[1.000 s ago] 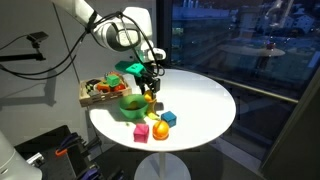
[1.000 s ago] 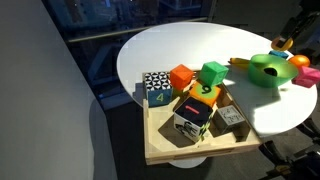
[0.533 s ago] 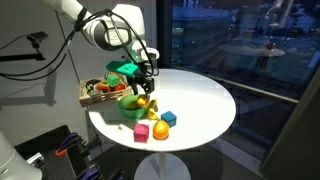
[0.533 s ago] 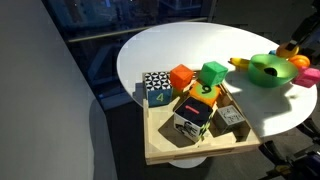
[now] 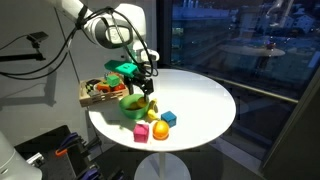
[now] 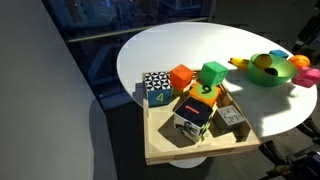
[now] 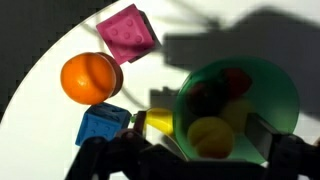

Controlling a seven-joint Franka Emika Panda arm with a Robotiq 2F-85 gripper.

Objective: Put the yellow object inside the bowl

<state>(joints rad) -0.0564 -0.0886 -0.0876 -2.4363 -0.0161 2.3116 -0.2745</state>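
Three yellow pieces show in the wrist view, and only two are in the bowl [image 7: 286, 98]. The yellow object [image 7: 210, 136], rounded and bright, lies inside the bowl against the wall on the blue cube's side. It sits beside a dark red piece [image 7: 203, 97]. The third yellow piece [image 7: 160, 122] lies outside on the surface [image 5: 195, 95], touching the bowl's rim on one side with the blue cube [image 7: 102, 126] a short gap away on the other.

The end effector [image 7: 190, 158] hangs over the bowl with its fingers spread wide, one to each side of the frame's lower edge. Nothing is held between them. By that, the placing looks done and what remains is to get clear.

Getting clear is where it could go wrong. The bowl is shallow and light-looking plastic, and the spread fingers stand close to its rim. A sideways pull, rather than a straight lift, could catch the rim and tip or slide the bowl, spilling the yellow object. The bowl holds other pieces too, so the yellow object may rest high on them and roll out at a small jolt. The orange ball [image 7: 90, 77] and pink cube [image 7: 127, 33] lie near enough that a wide swing could scatter them.
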